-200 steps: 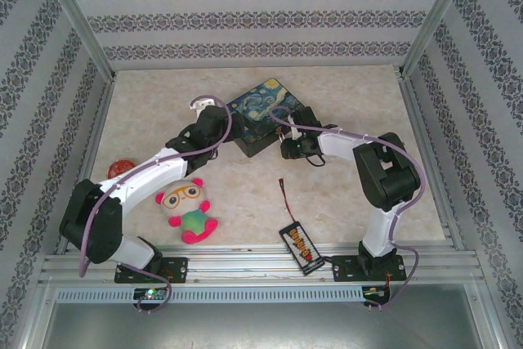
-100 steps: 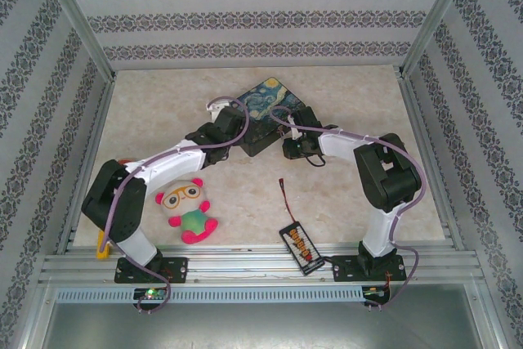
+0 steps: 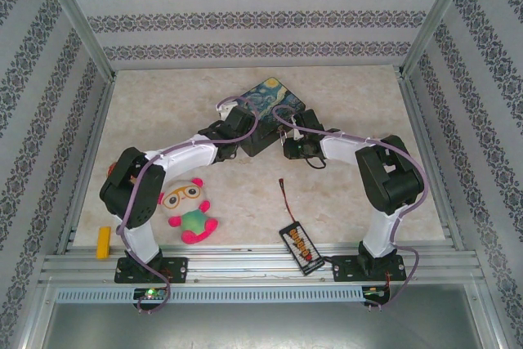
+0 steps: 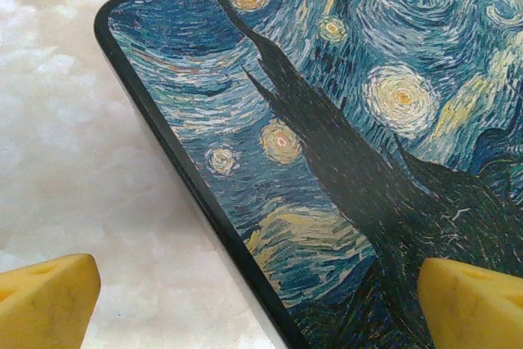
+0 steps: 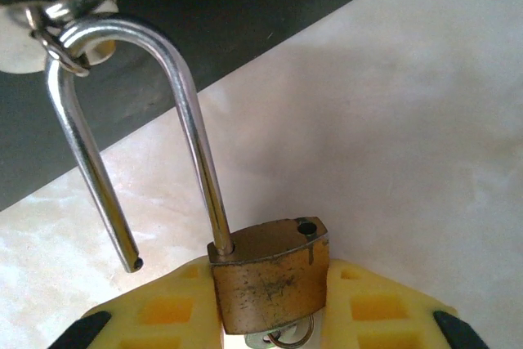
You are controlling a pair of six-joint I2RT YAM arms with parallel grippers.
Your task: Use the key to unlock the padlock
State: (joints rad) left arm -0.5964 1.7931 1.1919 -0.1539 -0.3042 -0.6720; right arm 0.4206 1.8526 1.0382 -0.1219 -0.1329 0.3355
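Observation:
In the right wrist view, the brass padlock (image 5: 270, 271) sits upright between my right gripper's (image 5: 274, 304) yellow pads, which are shut on its body. Its silver shackle (image 5: 192, 120) is sprung open: one leg hangs free, and the loop still passes through the ring on the tin box's clasp (image 5: 69, 6). The silvery key (image 5: 282, 337) sticks out of the padlock's underside. My left gripper (image 4: 261, 308) hovers open over a corner of the painted tin box (image 4: 343, 120) with nothing between its fingers. From above, the left gripper (image 3: 237, 124) and right gripper (image 3: 288, 146) flank the tin box (image 3: 265, 104).
A pink and green plush toy (image 3: 189, 208) lies at the front left. A red-and-black wire runs to a black connector board (image 3: 301, 245) at the front middle. A yellow block (image 3: 104, 241) lies by the left rail. Patterned walls enclose the table.
My left arm has swung right and forward over the tin box, uncovering the yellow block. My right gripper has closed tighter on the padlock and has barely moved.

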